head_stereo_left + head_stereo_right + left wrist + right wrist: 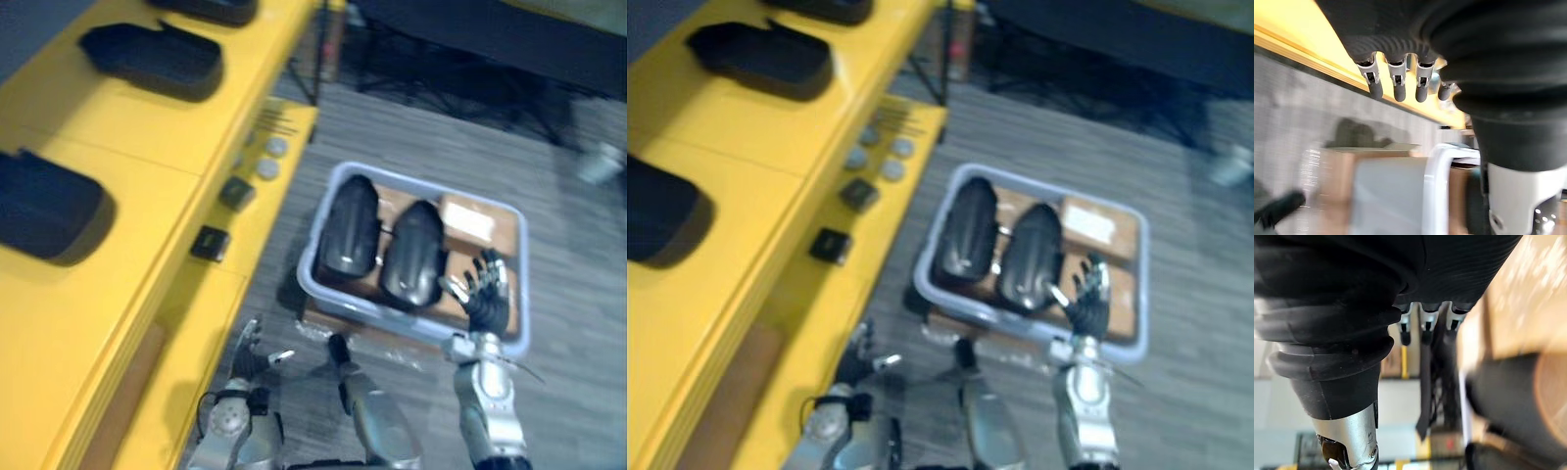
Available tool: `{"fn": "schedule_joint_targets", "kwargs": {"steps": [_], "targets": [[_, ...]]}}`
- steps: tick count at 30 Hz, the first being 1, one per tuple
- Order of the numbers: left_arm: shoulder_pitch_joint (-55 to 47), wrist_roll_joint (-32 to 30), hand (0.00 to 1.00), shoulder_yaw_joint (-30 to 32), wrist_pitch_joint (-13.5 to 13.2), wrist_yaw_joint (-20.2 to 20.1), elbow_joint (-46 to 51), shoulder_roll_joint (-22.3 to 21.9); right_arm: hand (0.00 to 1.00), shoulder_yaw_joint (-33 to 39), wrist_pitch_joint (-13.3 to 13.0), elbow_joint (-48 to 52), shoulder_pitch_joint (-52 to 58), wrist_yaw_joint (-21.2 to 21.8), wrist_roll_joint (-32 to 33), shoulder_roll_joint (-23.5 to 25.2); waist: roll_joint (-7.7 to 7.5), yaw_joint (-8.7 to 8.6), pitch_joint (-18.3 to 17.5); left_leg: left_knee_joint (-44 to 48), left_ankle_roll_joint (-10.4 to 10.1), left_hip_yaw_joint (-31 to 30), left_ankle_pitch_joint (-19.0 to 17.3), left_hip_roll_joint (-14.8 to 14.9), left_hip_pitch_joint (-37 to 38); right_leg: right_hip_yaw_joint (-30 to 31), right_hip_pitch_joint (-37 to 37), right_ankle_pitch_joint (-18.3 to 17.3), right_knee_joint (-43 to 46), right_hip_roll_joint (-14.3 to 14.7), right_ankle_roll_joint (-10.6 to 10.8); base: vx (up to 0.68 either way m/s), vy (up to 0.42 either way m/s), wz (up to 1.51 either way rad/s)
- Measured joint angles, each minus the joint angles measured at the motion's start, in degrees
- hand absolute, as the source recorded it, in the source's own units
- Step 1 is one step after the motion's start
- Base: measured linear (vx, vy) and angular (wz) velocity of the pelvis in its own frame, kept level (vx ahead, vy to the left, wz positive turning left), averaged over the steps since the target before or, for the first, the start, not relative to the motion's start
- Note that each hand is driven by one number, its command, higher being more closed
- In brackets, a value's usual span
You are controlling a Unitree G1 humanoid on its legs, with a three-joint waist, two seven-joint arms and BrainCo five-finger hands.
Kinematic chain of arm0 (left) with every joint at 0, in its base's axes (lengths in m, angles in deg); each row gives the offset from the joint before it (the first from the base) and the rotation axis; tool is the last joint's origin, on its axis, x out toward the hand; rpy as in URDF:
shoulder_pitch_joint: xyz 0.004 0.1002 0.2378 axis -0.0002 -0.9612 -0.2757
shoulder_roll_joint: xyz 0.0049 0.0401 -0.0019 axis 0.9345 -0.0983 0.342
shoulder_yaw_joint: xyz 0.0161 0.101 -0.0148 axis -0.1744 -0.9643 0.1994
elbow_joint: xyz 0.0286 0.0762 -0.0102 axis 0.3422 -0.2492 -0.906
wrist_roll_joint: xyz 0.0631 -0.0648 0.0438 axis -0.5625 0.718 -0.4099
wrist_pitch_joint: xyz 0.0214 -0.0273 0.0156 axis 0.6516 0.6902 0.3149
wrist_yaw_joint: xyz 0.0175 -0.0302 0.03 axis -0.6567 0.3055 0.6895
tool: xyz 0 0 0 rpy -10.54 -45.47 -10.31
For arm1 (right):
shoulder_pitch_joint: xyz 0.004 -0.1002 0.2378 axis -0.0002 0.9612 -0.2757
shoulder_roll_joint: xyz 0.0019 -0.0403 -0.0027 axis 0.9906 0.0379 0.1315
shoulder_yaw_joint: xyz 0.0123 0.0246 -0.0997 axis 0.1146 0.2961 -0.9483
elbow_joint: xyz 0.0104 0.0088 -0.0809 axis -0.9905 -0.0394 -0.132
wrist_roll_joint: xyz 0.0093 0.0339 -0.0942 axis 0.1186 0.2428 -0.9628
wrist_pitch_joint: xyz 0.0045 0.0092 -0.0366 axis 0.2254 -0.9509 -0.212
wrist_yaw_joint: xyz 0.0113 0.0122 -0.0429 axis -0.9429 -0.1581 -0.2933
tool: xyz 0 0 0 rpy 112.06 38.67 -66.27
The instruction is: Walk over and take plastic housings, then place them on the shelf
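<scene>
Housings (351, 230) sit paired in the bin (523, 257); your right hand (486, 296), fingers spread at their 4 o'clock, looks pre-grasp; left hand (248, 354) hangs relaxed.

Grey floor (578, 294) open at the frame's right, yellow shelf (147, 284) blocking the left, bin (524, 274) walls ringing the two housings (351, 227) at centre.
</scene>
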Motion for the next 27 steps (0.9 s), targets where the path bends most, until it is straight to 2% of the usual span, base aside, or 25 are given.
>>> {"fn": "schedule_joint_targets", "kwargs": {"steps": [1, 3, 4, 5, 6, 7, 9, 10, 12, 16, 19, 20, 23, 26, 27], "targets": [[-0.9, 0.6, 0.00, 0.9, 0.5, 0.1, -0.1, 0.4, 0.00, -0.3, -0.5, 0.0, -0.5, -0.1, -0.7, 0.0, -0.22, 0.81, -0.1, -0.5, -0.1, 1.7, 1.0, 0.8, -0.7, -2.8, 1.0, -2.9, 1.5, -2.0, -0.5, -0.14, -0.010, -0.84], [-2.9, 1.4, 0.00, 3.0, 1.0, 0.0, -0.2, 0.4, 0.00, -1.6, -0.2, -0.1, -1.4, -0.6, -2.1, -0.1, -0.35, 1.86, 0.0, -1.4, -0.9, 3.5, 2.2, 1.9, -0.9, -6.3, 3.8, -6.1, 1.7, -4.9, -0.3, -0.15, -0.092, -0.61], [-4.6, 1.4, 0.00, 4.3, 1.2, -0.1, -0.2, 0.5, 0.00, -2.6, 0.0, -0.1, -1.9, -1.3, -2.7, -0.2, -0.84, 2.48, -0.3, -1.4, -1.7, 4.0, 2.4, 2.0, -1.1, -7.7, 6.1, -7.5, -2.5, -6.2, 1.9, -0.13, -0.126, -0.46], [-4.9, 1.5, 0.00, 4.8, 1.2, -0.1, -0.6, 0.8, 0.00, -2.7, 0.2, -0.1, -2.1, -1.7, -3.2, -0.4, -0.70, 2.37, -0.4, -1.3, -2.1, 3.5, 2.5, 1.9, -1.7, -8.4, 6.9, -7.5, -5.0, -5.7, 3.3, -0.07, -0.121, -0.21], [-5.6, 1.5, 0.00, 5.7, 1.4, -0.2, -1.2, -0.1, 0.00, -2.8, 1.1, -0.3, -2.9, -2.8, -3.3, -1.2, 0.29, 2.32, -0.7, -2.7, -2.5, 0.1, 3.6, 1.1, -2.8, -8.7, 7.6, -4.7, -9.0, -4.0, 2.8, -0.06, -0.110, -0.22], [-6.6, 2.7, 0.00, 6.2, 1.1, 0.0, -1.1, -0.8, 0.00, -2.7, 2.1, -0.3, -3.0, -4.2, -4.1, -1.6, 0.31, 2.68, -0.8, -5.4, -2.7, -1.3, 5.4, 1.1, -2.6, -8.4, 8.4, -2.3, -13.3, -2.8, 2.2, -0.06, -0.139, -0.21], [-6.6, 5.2, 0.00, 6.4, 0.1, -0.1, -2.1, -0.8, 0.00, -2.0, 2.8, 0.2, -3.0, -5.9, -4.5, -1.6, -0.06, 2.56, -1.0, -8.4, -3.1, -0.9, 7.3, 1.3, -2.3, -8.5, 9.4, -0.2, -18.2, -2.1, 2.4, -0.05, -0.111, -0.17], [-6.6, 6.7, 0.00, 6.9, -1.0, -0.1, -3.1, -0.9, 0.00, -0.8, 3.7, 0.8, -2.6, -6.8, -4.5, -1.6, -0.83, 2.61, -1.5, -11.6, -3.5, 0.1, 9.2, 1.2, -2.3, -8.8, 9.4, 1.4, -21.7, -2.0, 2.1, -0.03, -0.067, -0.14], [-6.4, 6.7, 0.00, 8.0, -2.7, 0.0, -4.4, -1.8, 0.00, 1.6, 4.4, 1.0, -2.4, -7.1, -4.4, -1.7, -1.07, 2.55, -1.6, -13.6, -3.8, 0.9, 10.9, 1.0, -2.4, -8.6, 9.4, 4.1, -25.1, -1.8, 1.9, 0.00, -0.056, -0.18], [-6.2, 10.4, 0.00, 8.3, -3.9, -0.2, -5.2, -4.5, 0.00, 5.6, 4.4, 2.1, -2.6, -7.7, -4.3, -2.6, -0.11, 2.24, -1.1, -14.5, -3.8, 1.5, 11.5, 0.9, -2.5, -6.7, 9.5, 7.5, -28.2, -0.6, 1.1, 0.05, -0.015, -0.34], [-5.1, 10.3, 0.00, 7.8, -5.0, -0.7, -5.9, -4.9, 0.00, 7.6, 4.3, 2.0, -3.1, -8.0, -2.9, -2.8, 0.27, 0.80, -0.8, -17.1, -3.5, 1.0, 13.0, -0.6, -2.4, -6.5, 9.5, 9.6, -30.8, -1.3, 1.1, 0.02, 0.006, -0.11], [-4.8, 10.2, 0.00, 7.8, -5.1, -0.7, -5.9, -4.9, 0.00, 8.0, 4.3, 1.8, -3.4, -8.0, -2.5, -2.8, 0.40, 0.80, -0.7, -17.6, -3.5, 0.6, 13.2, -0.8, -2.4, -6.3, 9.6, 10.0, -31.5, -1.4, 1.1, 0.00, 0.000, 0.00], [-3.4, 10.1, 0.00, 6.8, -5.0, -0.7, -6.3, -4.9, 0.00, 10.6, 4.5, -3.8, -8.7, -8.3, 0.4, -4.9, 1.15, 1.02, 0.7, -18.3, -2.9, 0.3, 13.8, -2.2, -2.3, -6.0, 10.8, 11.8, -34.9, -2.4, 1.6, -0.05, 0.077, 0.01], [-1.7, 10.8, 0.00, 6.0, -4.5, -0.7, -8.9, -4.6, 0.00, 12.1, 7.0, -16.5, -21.0, -9.2, 3.7, -10.8, 2.85, 1.38, 1.8, -18.2, -2.0, -1.2, 14.4, -3.8, -3.4, -7.6, 11.1, 12.0, -36.1, -4.2, 1.9, -0.11, 0.109, 0.22], [-1.1, 11.1, 0.00, 5.8, -4.6, -0.7, -10.4, -4.6, 0.00, 12.4, 7.8, -22.2, -26.5, -9.2, 5.1, -13.6, 3.67, 1.99, 2.0, -17.7, -1.7, -2.0, 14.6, -4.4, -4.6, -8.9, 10.5, 12.1, -36.0, -5.0, 2.1, -0.12, 0.100, 0.38]]}}
